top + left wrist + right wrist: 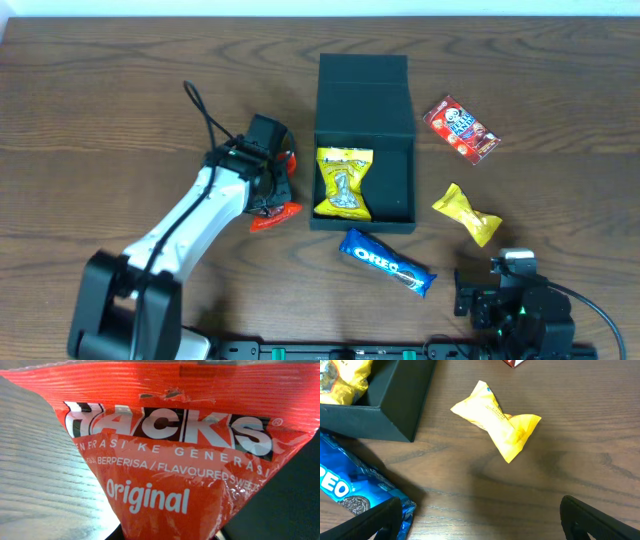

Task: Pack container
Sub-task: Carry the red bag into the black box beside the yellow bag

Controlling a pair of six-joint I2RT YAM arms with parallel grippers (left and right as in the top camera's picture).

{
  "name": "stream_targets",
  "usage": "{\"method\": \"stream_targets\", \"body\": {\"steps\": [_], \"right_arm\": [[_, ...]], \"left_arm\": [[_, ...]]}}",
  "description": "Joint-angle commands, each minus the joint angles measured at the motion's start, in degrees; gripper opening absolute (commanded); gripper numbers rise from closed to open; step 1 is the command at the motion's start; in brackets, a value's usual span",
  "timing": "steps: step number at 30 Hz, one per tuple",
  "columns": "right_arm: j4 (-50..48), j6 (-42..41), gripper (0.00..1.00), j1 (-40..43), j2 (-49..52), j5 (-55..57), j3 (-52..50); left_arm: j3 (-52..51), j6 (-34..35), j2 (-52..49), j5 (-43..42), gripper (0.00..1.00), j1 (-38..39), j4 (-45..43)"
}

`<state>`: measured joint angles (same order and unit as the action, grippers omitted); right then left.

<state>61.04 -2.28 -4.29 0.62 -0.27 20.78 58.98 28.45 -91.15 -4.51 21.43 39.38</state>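
The dark teal-green container [400, 170] stands open at the table's middle, its lid [362, 80] flipped back, with a yellow snack packet [344, 183] inside. Its corner shows in the right wrist view [380, 415]. My left gripper [272, 195] is left of the container, shut on a red-orange Hacks packet [275, 213] that fills the left wrist view [165, 450]. My right gripper [480, 520] is open and empty over bare wood near the front right [490, 295].
A blue Oreo packet [385, 262] lies in front of the container, also in the right wrist view [350, 490]. A yellow candy packet [467, 213] lies to the container's right, also seen by the right wrist [497, 420]. A red snack packet [460, 129] lies further back right.
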Motion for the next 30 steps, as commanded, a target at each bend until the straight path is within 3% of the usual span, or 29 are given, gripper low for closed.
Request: {"method": "stream_targets", "body": {"steps": [1,7,17,22,30], "right_arm": [[0.44,0.66,0.99,0.94,-0.28,-0.2,-0.33],[0.46,0.66,0.99,0.94,-0.28,-0.2,-0.35],[0.44,0.66,0.99,0.94,-0.28,-0.2,-0.33],[0.44,0.66,0.99,0.94,-0.28,-0.22,-0.33],[0.44,0.66,0.99,0.94,-0.28,-0.2,-0.33]], "left_arm": [[3.04,-0.17,4.09,0.63,0.14,-0.13,1.27],[11.32,-0.2,5.22,1.79,0.13,2.84,8.35],[24.39,-0.15,2.51,5.62,0.2,17.7,10.64],[29.09,2.73,-4.35,5.57,0.16,22.86,10.56],[36.81,8.0,-16.48,4.37,0.16,25.09,10.38]]}}
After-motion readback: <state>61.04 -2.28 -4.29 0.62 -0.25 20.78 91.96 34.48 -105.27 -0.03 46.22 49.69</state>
